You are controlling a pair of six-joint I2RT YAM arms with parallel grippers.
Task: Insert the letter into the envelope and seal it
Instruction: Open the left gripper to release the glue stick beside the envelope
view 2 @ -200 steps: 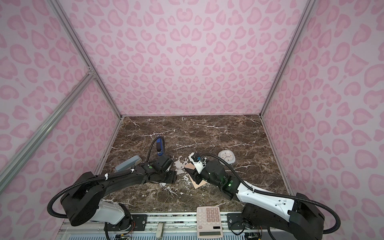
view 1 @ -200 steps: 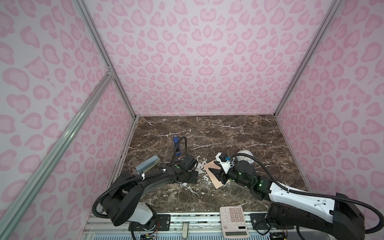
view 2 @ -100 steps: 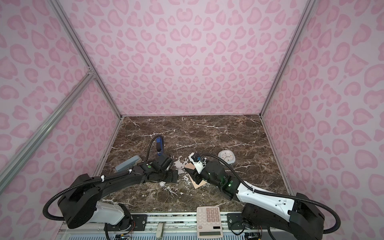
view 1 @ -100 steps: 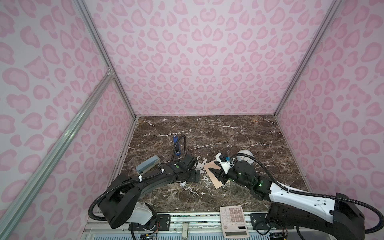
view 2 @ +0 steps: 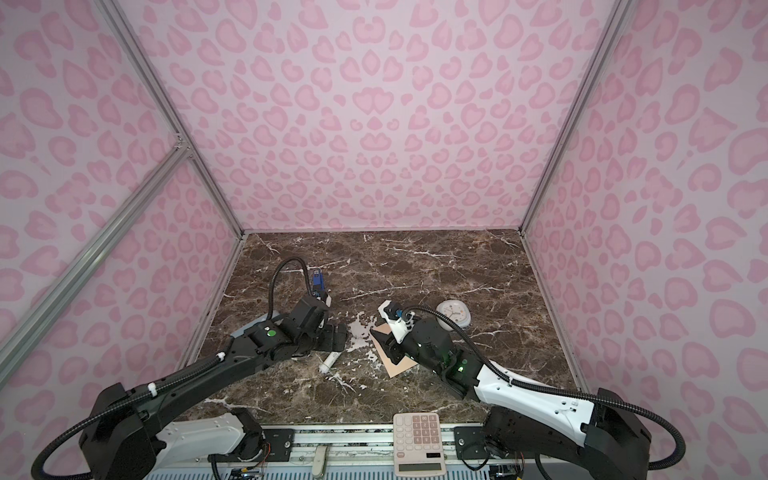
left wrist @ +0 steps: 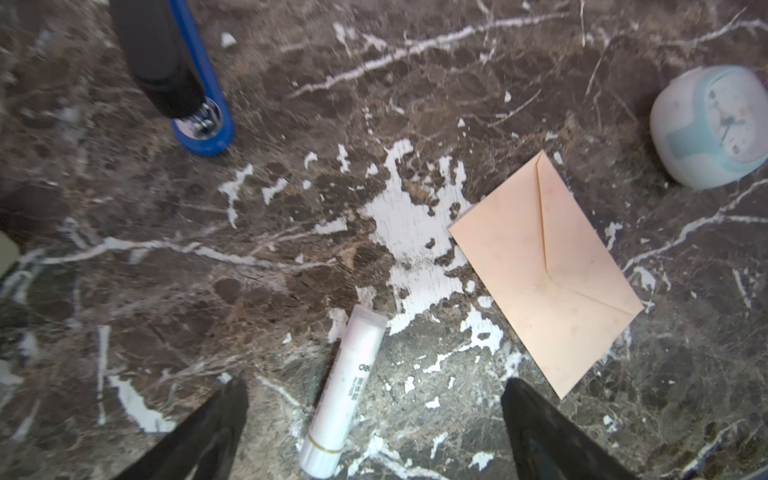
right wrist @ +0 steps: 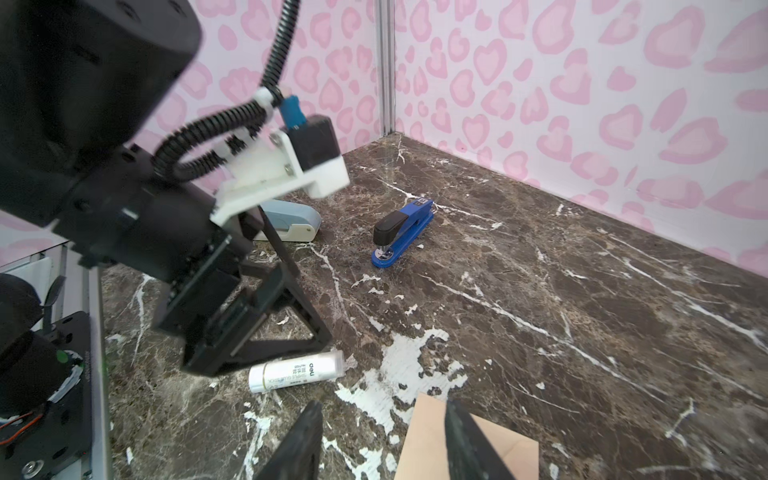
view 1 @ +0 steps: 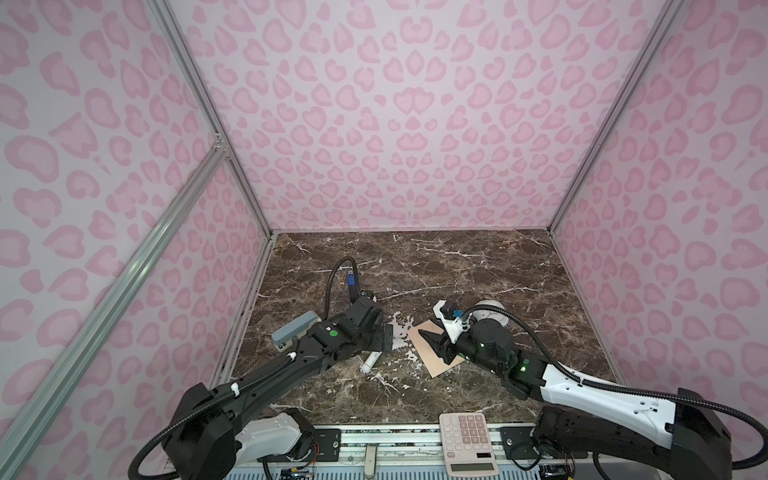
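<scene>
The envelope [left wrist: 544, 270] lies flat on the marble counter [left wrist: 124, 291] with its pointed flap folded down, near a small clock [left wrist: 710, 124]; the right tool [right wrist: 380, 405] hangs over one edge of it, jaws partly apart and gripping nothing; the left tool [left wrist: 374, 384] stands wide open above a white glue stick [left wrist: 345, 390] beside the envelope; a blue stapler [right wrist: 401, 232] sits farther back.
</scene>
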